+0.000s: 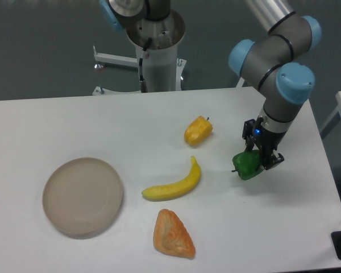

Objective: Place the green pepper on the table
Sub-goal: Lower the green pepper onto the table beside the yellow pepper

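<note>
Gripper [260,159] fingers are clamped on the green pepper [248,164], tilted, near the table's [57,119] right edge.

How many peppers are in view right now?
2. The green pepper is held in the hand at the table's right side; the yellow pepper lies left of it, above the banana.

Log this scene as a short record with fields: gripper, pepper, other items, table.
gripper: shut on the green pepper, right side of the table
green pepper: held up clear of the tabletop, not touching it
plate: front left, nothing on it
banana: centre, lying flat
yellow pepper: behind the banana
orange wedge: front centre
</note>
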